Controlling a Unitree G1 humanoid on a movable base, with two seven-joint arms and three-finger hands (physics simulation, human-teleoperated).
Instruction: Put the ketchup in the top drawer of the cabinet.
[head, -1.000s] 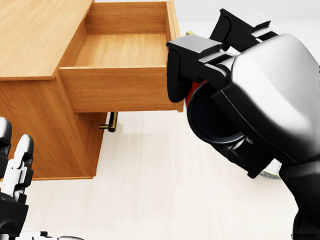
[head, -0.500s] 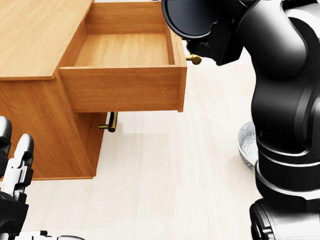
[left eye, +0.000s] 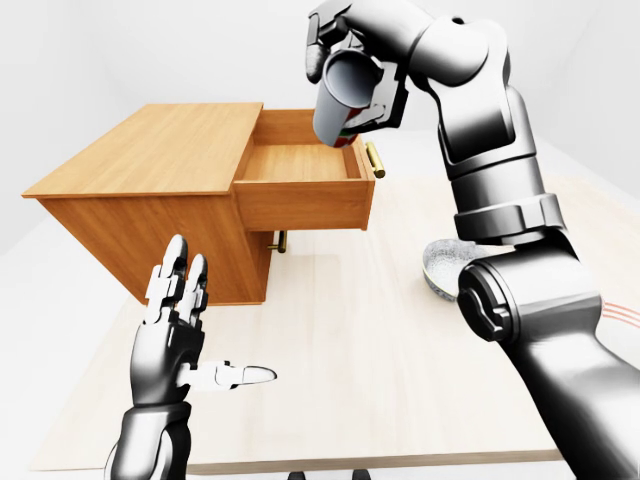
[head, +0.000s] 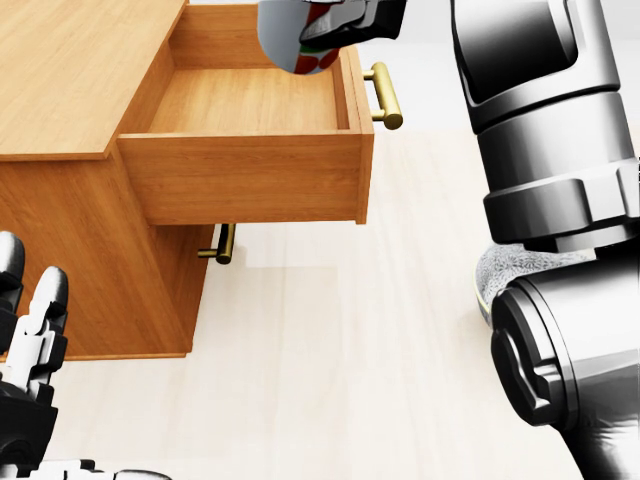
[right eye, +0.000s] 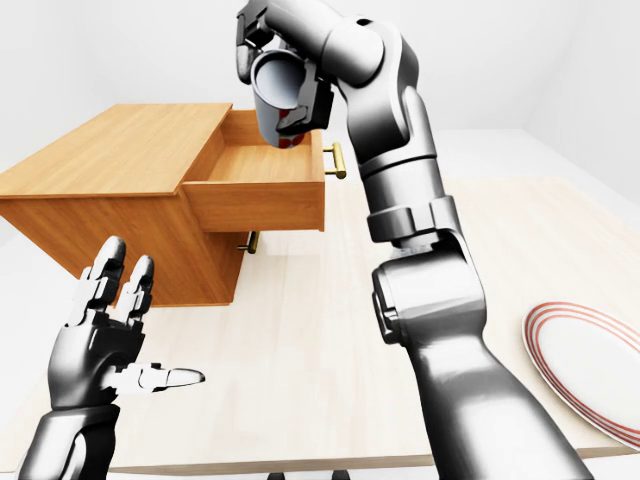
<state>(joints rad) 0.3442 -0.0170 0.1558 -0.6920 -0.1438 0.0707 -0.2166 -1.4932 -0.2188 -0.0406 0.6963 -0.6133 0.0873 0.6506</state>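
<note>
The robot's body was glossy dark-grey and silver metal. The right arm (left eye: 500, 200) was built of thick rounded segments joined by ringed collars and a disc-shaped elbow joint. The left hand (left eye: 175, 330) had three jointed, silver-tipped fingers above a ribbed forearm.

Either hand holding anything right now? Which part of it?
The right hand holds the ketchup by its upper body, fingers wrapped around it, its base tipped toward the camera over the open top drawer. The left hand is open and holds nothing.
</note>
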